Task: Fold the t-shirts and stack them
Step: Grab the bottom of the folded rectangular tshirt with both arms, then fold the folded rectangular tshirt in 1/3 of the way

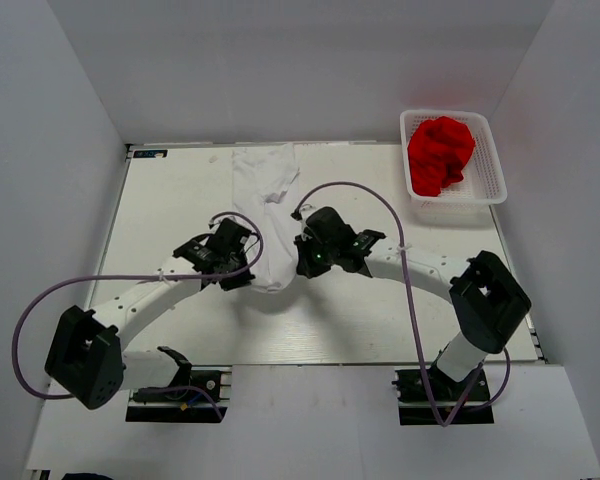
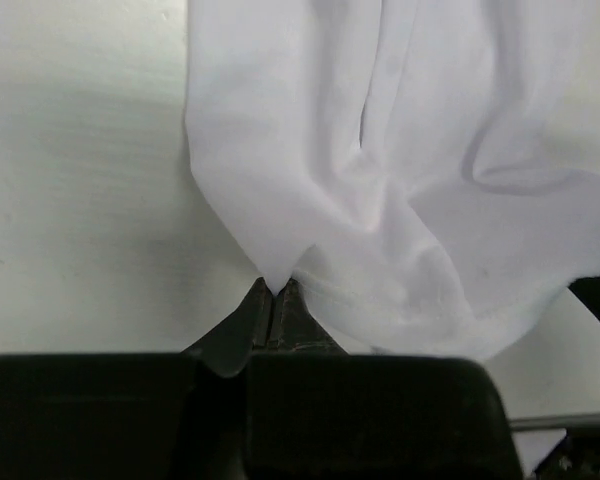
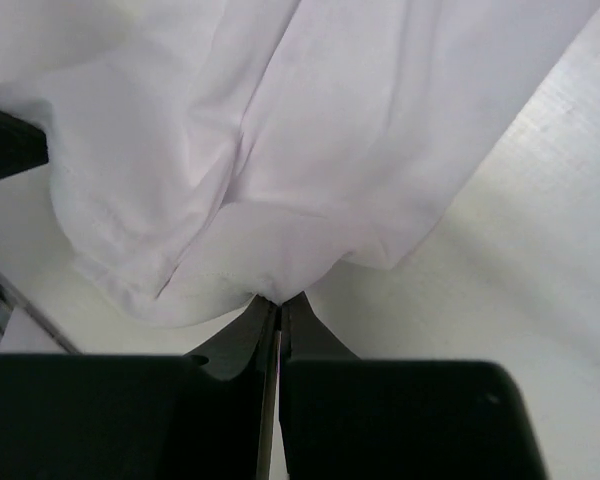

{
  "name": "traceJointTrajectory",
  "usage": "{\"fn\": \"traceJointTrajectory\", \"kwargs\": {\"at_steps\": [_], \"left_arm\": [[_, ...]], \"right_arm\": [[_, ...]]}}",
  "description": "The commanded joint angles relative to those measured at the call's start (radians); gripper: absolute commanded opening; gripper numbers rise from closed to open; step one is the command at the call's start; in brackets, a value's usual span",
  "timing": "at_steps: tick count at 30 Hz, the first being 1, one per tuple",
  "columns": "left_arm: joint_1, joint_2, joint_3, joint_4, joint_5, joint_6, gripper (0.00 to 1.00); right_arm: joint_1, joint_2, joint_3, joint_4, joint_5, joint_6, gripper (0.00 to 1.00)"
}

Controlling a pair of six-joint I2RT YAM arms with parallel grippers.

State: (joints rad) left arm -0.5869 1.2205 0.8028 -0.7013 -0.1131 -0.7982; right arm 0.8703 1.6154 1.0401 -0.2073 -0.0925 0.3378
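Note:
The white t-shirt (image 1: 267, 210) hangs as a narrow bunched strip from the table's far edge to the middle, held up between both arms. My left gripper (image 1: 246, 262) is shut on its near left edge, which shows pinched in the left wrist view (image 2: 277, 283); the cloth (image 2: 380, 180) drapes right. My right gripper (image 1: 302, 262) is shut on its near right edge, pinched in the right wrist view (image 3: 277, 298); the cloth (image 3: 280, 150) drapes left. The red t-shirt (image 1: 440, 152) lies crumpled in the white basket (image 1: 490, 190) at the far right.
The pale table (image 1: 180, 200) is walled by white panels on three sides. The basket stands on the table's far right corner. Purple cables (image 1: 380, 195) loop over both arms.

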Motion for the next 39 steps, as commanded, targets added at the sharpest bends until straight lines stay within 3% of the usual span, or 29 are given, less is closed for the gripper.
{"fn": "traceJointTrajectory", "kwargs": {"at_steps": [1,10,18,31,33,34,36,38,39], "left_arm": [[0.006,0.065,0.105,-0.030,-0.138,-0.021,0.00],[0.081,0.298,0.453,-0.119,-0.394,-0.078,0.00],[0.148,0.506,0.663,-0.027,-0.415,0.050,0.00],[0.237,0.706,0.803,0.066,-0.338,0.132,0.01],[0.255,0.723,0.803,0.110,-0.312,0.163,0.14],[0.256,0.750,0.817,0.123,-0.312,0.192,0.34],[0.280,0.789,0.869,0.138,-0.263,0.234,0.53],[0.295,0.862,0.927,0.161,-0.226,0.293,0.93],[0.312,0.893,1.010,0.161,-0.203,0.310,0.98]], "right_arm": [[-0.008,0.030,0.101,0.019,0.152,-0.062,0.00],[-0.079,0.159,0.302,0.055,0.281,-0.094,0.00],[-0.142,0.325,0.520,0.060,0.226,-0.128,0.00],[-0.217,0.558,0.762,0.043,0.070,-0.131,0.00],[-0.231,0.603,0.799,0.043,0.050,-0.129,0.00],[-0.232,0.609,0.810,0.046,0.054,-0.120,0.00],[-0.247,0.670,0.879,0.060,0.051,-0.095,0.17],[-0.270,0.704,0.935,0.086,0.051,-0.079,0.29],[-0.275,0.730,0.978,0.118,0.050,-0.079,0.37]]}}
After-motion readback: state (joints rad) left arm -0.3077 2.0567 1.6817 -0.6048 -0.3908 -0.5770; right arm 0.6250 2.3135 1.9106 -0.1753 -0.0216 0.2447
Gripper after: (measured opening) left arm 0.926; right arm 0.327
